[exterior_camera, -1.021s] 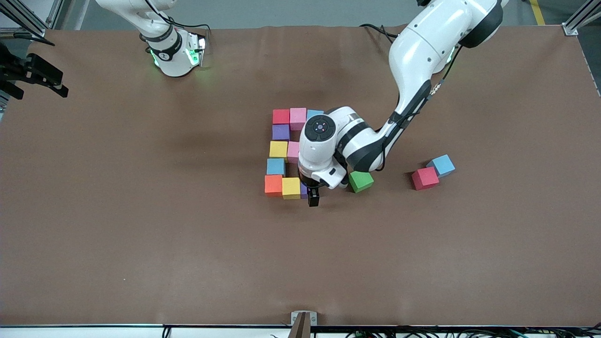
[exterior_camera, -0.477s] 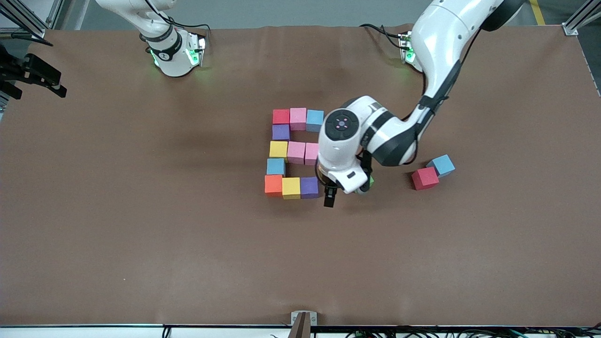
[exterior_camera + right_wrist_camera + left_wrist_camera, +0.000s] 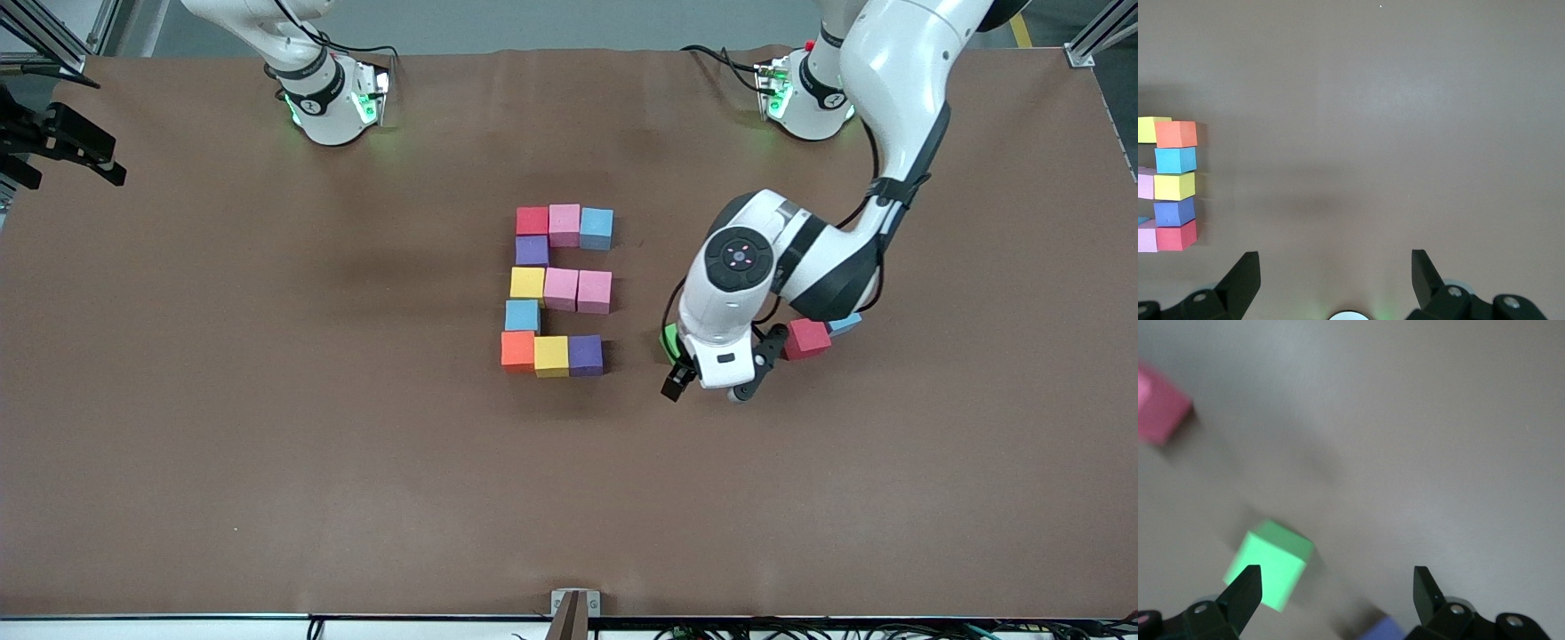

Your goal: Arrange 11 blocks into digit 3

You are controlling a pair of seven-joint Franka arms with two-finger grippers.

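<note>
Digit 3 (image 3: 556, 289) is sitting complete at frame centre. Left pincer (image 3: 716, 380), spread wide and empty, is hovering by green cube (image 3: 669, 339); risk: nudging it. Right pincer (image 3: 1335, 280) is waiting, wide, empty.

Left pincer (image 3: 717, 378) well above the table, fingers spread, right pincer (image 3: 1335, 277) raised, fingers spread, waiting

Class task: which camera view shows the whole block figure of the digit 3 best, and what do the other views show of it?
The front view: all eleven cubes of the digit 3 show from above, unobstructed. The right wrist view catches only one edge column and parts of the cubes next to it, side-on. The left wrist view shows just a pink cube, a green cube and a purple corner.
</note>
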